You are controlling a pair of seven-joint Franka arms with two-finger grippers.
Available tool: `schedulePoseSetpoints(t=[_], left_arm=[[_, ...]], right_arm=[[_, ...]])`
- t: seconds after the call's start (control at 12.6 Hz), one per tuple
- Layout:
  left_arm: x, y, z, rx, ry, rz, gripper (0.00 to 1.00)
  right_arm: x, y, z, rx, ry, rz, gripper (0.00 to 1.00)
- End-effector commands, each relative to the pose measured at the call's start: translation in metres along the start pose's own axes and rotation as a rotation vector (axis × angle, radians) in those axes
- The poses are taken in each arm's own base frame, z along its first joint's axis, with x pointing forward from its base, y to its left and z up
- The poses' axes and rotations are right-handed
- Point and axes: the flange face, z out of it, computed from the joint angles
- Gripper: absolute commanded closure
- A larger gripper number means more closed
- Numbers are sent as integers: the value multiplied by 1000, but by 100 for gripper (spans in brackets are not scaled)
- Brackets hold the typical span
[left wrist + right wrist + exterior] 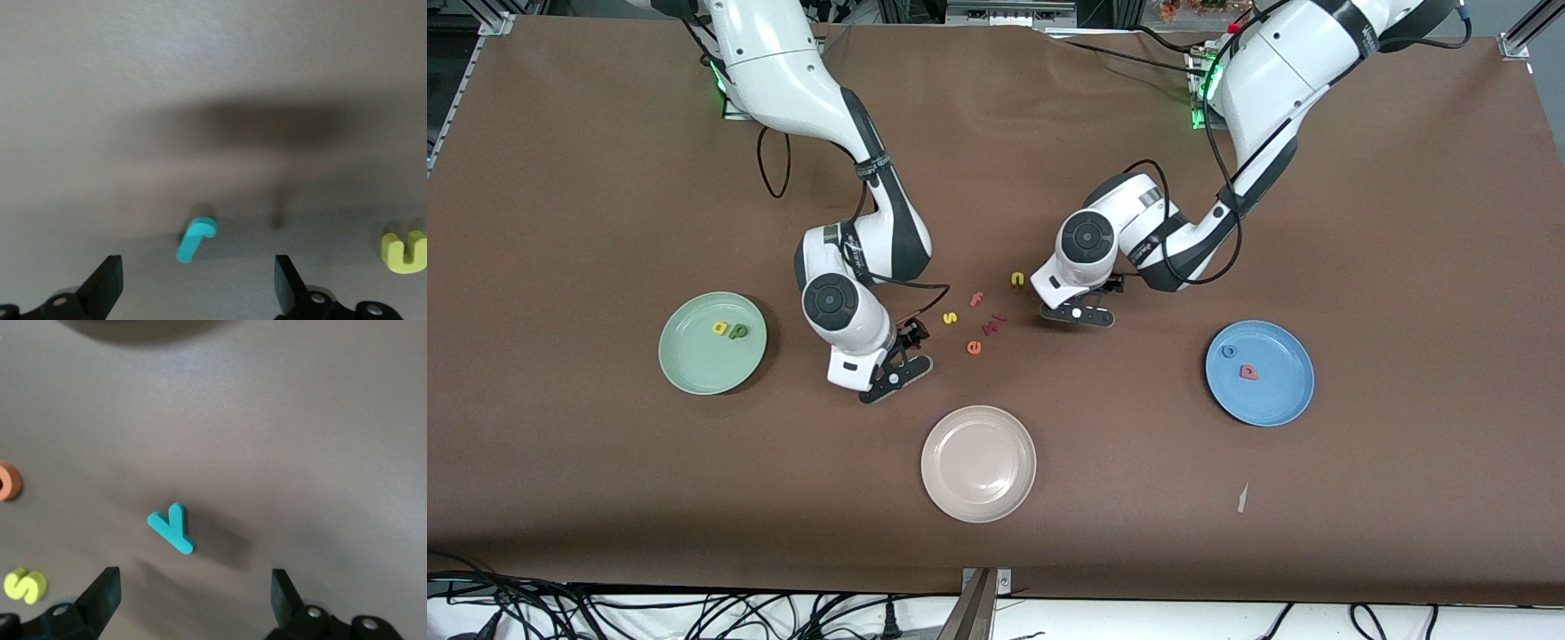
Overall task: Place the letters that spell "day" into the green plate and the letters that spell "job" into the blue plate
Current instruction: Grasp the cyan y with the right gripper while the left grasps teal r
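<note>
The green plate (pixel 712 342) lies toward the right arm's end of the bench (pixel 605 178) and holds the yellow "a" (pixel 719 328) and the olive-green "d" (pixel 738 332), side by side. The blue plate (pixel 1260 372) lies toward the left arm's end and holds the blue "o" (pixel 1228 352) and the red "b" (pixel 1249 372). The beige plate (pixel 978 463) sits between them, nearer the front camera.

The right gripper (pixel 193 600) hangs low over the teal "y" (pixel 171 527), fingers (pixel 103 593) spread wide with the letter lying flat on the bench between them, apparently untouched. The left gripper (pixel 197 287) hangs over the teal "j" (pixel 195 239), fingers (pixel 105 283) likewise spread and the letter on the bench.

Between the two grippers lie the yellow "s" (pixel 951 316), the pinkish-red "f" (pixel 976 299), the orange "e" (pixel 974 348) and the yellow "n" (pixel 1016 279).
</note>
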Motion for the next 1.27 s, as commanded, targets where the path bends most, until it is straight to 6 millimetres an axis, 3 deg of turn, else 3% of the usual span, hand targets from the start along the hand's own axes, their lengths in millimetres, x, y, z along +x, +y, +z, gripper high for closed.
schedulePoseSetpoints(t=[0.0,0.08,0.16,0.32,0.56,0.71,0.95,1.19], left_arm=[[3,3,6,11,36,10,21],[4,2,5,38,63,37,37],[4,1,5,53,75,52,40],[3,2,13,53,62,53,57],[3,2,12,54,62,48,94],[3,2,12,55,63,48,96],[4,0,7,59,67,47,96],[11,-11,-22,72,100,46,96]], right_arm=[[6,-12,4,-11,-9,-116,1],[7,-13,5,-16,-5,-128,1],[10,-14,5,-21,1,-142,1],[17,-17,12,-31,5,-186,2],[23,-16,13,-38,15,-247,6],[24,-14,15,-48,28,-262,11],[25,-15,16,-53,34,-303,25],[26,-19,15,-55,34,-310,52]])
